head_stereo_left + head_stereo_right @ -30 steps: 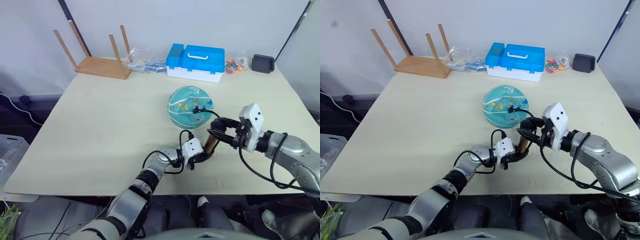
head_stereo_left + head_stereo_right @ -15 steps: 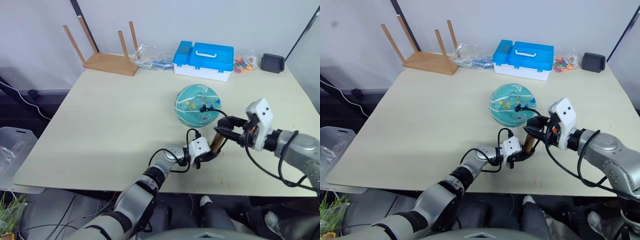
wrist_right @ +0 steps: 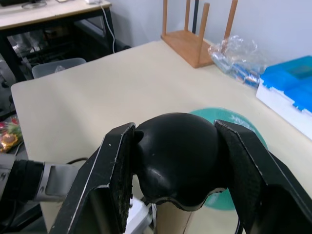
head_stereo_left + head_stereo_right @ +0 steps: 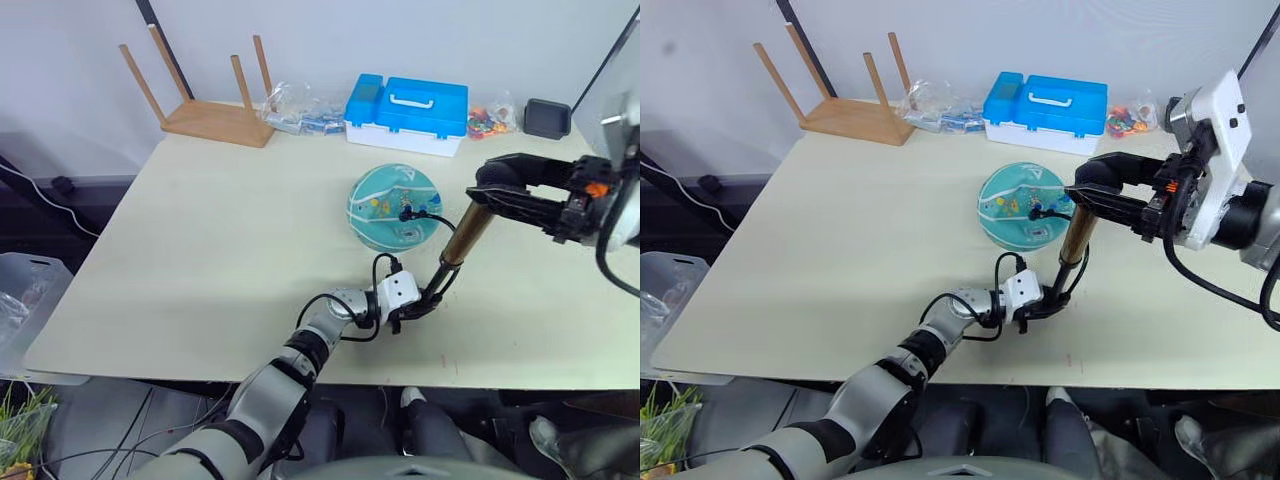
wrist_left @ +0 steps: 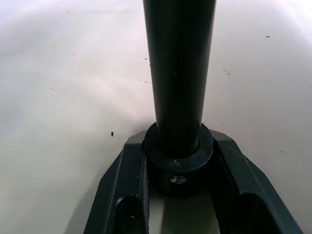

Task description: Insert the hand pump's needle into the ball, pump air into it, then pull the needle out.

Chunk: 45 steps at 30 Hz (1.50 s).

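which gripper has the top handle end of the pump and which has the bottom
The right gripper clamps the black handle at the raised top of the hand pump; the left gripper pins its black base cap against the table.

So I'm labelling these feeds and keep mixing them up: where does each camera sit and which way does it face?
Head pair: on the head, looking forward and down over the table, ball, pump and both arms.
Left wrist: along the left gripper, clamped on the pump's black base.
Right wrist: along the right gripper, gripping the pump's black handle, ball behind.
Shared: the pump appears in every view.
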### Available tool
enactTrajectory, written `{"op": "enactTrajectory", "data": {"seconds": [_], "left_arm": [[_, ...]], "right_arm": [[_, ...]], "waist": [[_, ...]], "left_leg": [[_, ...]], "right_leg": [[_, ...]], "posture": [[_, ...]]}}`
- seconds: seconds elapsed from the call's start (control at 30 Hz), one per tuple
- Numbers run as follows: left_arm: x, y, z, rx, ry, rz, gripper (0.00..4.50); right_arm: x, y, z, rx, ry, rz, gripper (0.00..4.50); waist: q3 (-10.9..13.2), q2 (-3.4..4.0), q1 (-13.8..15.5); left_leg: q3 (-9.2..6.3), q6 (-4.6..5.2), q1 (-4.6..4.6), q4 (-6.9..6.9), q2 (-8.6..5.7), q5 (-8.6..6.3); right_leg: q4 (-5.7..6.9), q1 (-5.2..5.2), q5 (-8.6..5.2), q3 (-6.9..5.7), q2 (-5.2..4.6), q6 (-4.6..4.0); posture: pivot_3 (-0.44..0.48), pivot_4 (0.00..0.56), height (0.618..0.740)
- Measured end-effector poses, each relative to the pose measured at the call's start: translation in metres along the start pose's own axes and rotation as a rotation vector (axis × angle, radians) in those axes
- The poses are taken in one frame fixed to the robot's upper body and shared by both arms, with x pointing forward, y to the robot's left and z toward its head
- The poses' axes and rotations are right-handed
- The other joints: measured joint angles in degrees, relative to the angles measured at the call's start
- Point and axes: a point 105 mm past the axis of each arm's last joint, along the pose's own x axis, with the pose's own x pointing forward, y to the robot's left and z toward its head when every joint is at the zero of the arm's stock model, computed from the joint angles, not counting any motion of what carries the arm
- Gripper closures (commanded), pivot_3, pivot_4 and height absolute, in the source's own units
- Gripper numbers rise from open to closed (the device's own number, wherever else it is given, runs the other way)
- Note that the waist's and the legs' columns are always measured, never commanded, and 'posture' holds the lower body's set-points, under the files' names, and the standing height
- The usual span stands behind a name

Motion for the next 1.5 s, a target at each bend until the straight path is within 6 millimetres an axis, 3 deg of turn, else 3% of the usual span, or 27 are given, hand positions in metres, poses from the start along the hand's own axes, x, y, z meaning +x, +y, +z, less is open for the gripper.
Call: {"op": "enactTrajectory", "data": {"seconds": [0.1,0.23,0.3,0.33,0.47,0.57,0.63,0.93,1.0,1.17,1.27,1.4,1.5], "left_arm": [[0.000,0.000,0.000,0.002,-0.001,-0.001,3.39],[-0.002,0.000,-0.003,-0.003,0.006,0.008,3.39],[-0.005,-0.001,-0.008,-0.012,0.015,0.016,3.39],[-0.005,0.000,-0.008,-0.012,0.015,0.017,3.39],[-0.009,0.000,-0.015,-0.029,0.035,0.033,3.40],[-0.012,0.003,-0.017,-0.037,0.040,0.050,3.40],[-0.013,0.004,-0.018,-0.039,0.042,0.054,3.40],[-0.011,0.005,-0.012,-0.012,0.026,0.033,3.40],[-0.009,0.007,-0.004,0.018,0.008,0.031,3.40],[-0.008,0.009,0.000,0.028,-0.002,0.031,3.40],[-0.008,0.009,0.000,0.030,-0.002,0.030,3.40],[-0.008,0.010,0.001,0.034,-0.002,0.030,3.40],[-0.009,0.010,-0.001,0.032,0.004,0.029,3.40]], "right_arm": [[0.000,-0.002,-0.001,0.013,0.003,-0.001,2.45],[0.014,-0.008,-0.022,0.061,-0.027,-0.010,2.45],[0.027,-0.010,-0.058,0.070,0.016,-0.023,2.45],[0.028,-0.010,-0.060,0.070,0.016,-0.022,2.45],[0.052,-0.008,-0.113,0.117,-0.001,-0.014,2.45],[0.065,-0.005,-0.141,0.127,0.005,-0.007,2.45],[0.068,-0.002,-0.148,0.113,0.011,0.004,2.45],[0.050,-0.011,-0.125,0.108,0.059,0.007,2.45],[0.038,-0.018,-0.099,0.108,0.066,0.010,2.45],[0.018,-0.024,-0.025,0.075,-0.015,0.023,2.45],[0.010,-0.020,-0.001,0.060,-0.033,0.028,2.45],[0.008,-0.017,0.003,0.072,-0.024,0.026,2.45],[0.019,-0.018,-0.015,0.076,-0.048,0.012,2.45]], "waist": [[0.00,0.00,0.00],[-0.23,-0.26,-0.15],[-0.75,-0.45,-0.34],[-0.76,-0.44,-0.37],[-1.46,-1.06,-1.16],[-1.42,-1.03,-1.82],[-1.42,-1.01,-1.88],[-0.79,-0.74,-1.56],[-0.18,-0.25,-1.52],[0.30,-0.17,-1.12],[0.33,-0.19,-0.89],[0.34,-0.23,-0.77],[0.17,-0.42,-0.76]], "left_leg": [[0.02,0.01,-0.01,0.00,0.00,0.00],[0.09,0.02,0.17,-0.03,0.11,-0.02],[0.13,0.01,0.31,-0.13,0.23,-0.03],[0.13,0.01,0.32,-0.13,0.23,-0.03],[0.18,-0.01,0.71,-0.23,0.33,-0.05],[0.31,-0.12,1.17,-0.50,0.33,-0.12],[0.20,-0.26,1.23,-0.55,0.37,-0.20],[0.18,-0.03,0.97,-0.44,0.25,-0.05],[0.21,0.01,0.20,-0.12,0.17,-0.03],[0.21,0.03,-0.06,-0.05,0.09,-0.02],[0.17,0.03,-0.14,-0.09,0.17,-0.03],[0.26,0.03,-0.25,-0.08,0.22,-0.03],[0.27,0.03,-0.22,-0.09,0.27,-0.03]], "right_leg": [[-0.01,-0.01,0.00,0.02,0.00,0.00],[-0.01,0.09,-0.01,0.07,0.05,0.00],[-0.02,0.15,-0.03,0.09,0.15,-0.04],[-0.02,0.14,-0.03,0.10,0.15,-0.04],[-0.01,0.37,-0.06,0.17,0.27,-0.08],[-0.02,0.99,-0.09,0.44,0.03,-0.09],[-0.03,1.02,-0.16,0.45,0.06,-0.21],[-0.02,0.51,-0.07,0.35,0.08,-0.09],[0.00,-0.10,0.12,0.35,0.10,0.05],[-0.02,-0.31,0.15,0.36,0.02,0.03],[-0.10,-0.36,0.15,0.33,-0.02,0.01],[-0.11,-0.48,0.17,0.39,-0.02,-0.01],[-0.08,-0.51,0.17,0.39,0.06,-0.01]], "posture": [[0.000,0.150,0.740],[0.000,0.150,0.740],[0.000,0.150,0.740],[0.000,0.150,0.740],[0.000,0.150,0.740],[0.000,0.150,0.740],[0.000,0.150,0.740],[0.000,0.150,0.740],[0.000,0.150,0.740],[0.000,0.150,0.740],[0.000,0.150,0.740],[0.000,0.150,0.740],[0.000,0.150,0.740]]}}
